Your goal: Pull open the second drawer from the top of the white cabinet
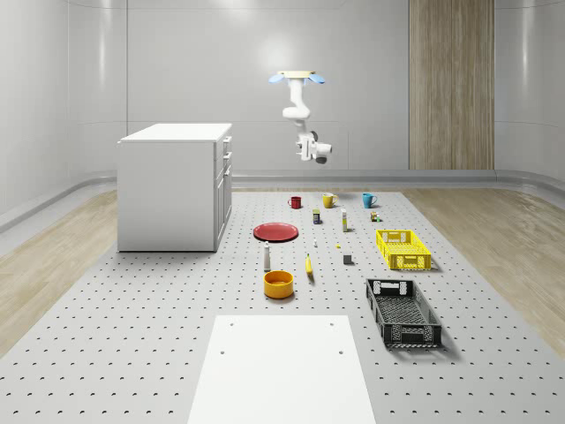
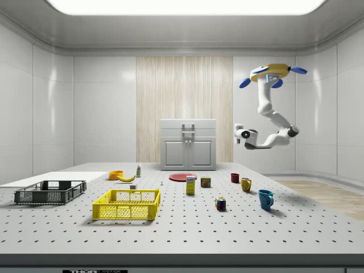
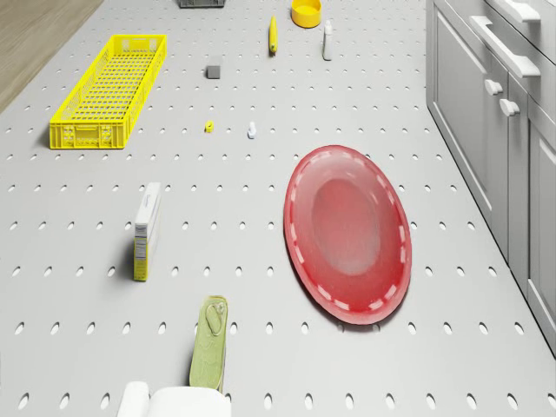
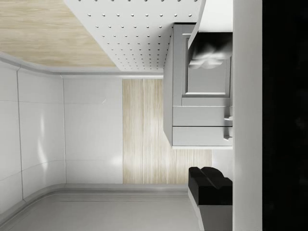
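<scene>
A: Where is the drawer we're after?

B: On the white box-shaped cabinet (image 1: 174, 187), which stands near the left far corner of the grey perforated floor (image 1: 132, 336) in the whole-scene view, its front turned toward the middle of the floor. The second drawer from the top (image 2: 188, 135) sits just under the top one; it looks shut flush, and its small pale handle (image 2: 187, 135) shows in the side view.

A: And the robot?

B: The yellow-bodied drone with blue rotors (image 1: 297, 78) hovers high, off the cabinet's front, over the far part of the floor near the round red plate (image 1: 276, 231) and the row of mugs. The white jointed arm (image 1: 296, 108) hangs below it, with the gripper (image 1: 321, 155) at about drawer height but well apart from the front. Whether its fingers are apart or together I cannot tell.

A: So how should the approach go?

B: I'd judge it must close in level, square to the front, line up on the second handle rather than the top one, part the fingers around it, then pull straight out.
</scene>
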Tool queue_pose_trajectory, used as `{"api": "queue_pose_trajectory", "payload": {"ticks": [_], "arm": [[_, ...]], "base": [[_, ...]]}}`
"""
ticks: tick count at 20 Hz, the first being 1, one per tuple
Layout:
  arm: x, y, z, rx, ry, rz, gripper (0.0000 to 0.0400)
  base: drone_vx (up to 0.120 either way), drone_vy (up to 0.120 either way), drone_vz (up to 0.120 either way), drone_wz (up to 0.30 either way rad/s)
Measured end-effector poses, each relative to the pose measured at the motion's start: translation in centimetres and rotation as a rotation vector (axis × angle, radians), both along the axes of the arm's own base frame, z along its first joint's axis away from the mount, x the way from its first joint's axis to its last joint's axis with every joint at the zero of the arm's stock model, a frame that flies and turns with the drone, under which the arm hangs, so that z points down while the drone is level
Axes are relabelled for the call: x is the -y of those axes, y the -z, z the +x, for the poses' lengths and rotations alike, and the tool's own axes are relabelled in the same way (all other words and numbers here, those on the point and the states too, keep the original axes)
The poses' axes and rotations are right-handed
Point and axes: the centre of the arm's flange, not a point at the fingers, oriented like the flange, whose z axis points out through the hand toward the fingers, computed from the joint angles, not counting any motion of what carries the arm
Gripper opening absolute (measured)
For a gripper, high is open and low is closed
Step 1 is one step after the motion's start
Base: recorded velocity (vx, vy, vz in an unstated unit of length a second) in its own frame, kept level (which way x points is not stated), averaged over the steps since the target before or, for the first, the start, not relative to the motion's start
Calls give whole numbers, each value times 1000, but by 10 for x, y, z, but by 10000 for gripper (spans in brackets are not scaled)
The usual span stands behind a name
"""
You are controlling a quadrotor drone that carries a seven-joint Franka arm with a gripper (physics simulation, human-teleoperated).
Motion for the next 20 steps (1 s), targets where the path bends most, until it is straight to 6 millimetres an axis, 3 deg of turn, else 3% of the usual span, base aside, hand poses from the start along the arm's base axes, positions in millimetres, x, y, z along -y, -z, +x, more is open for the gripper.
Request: {"api": "queue_pose_trajectory", "payload": {"ticks": [20], "arm": [[0, 3, 0, -1, 0, 29, 300]], "base": [[120, -4, 0, 0]]}}
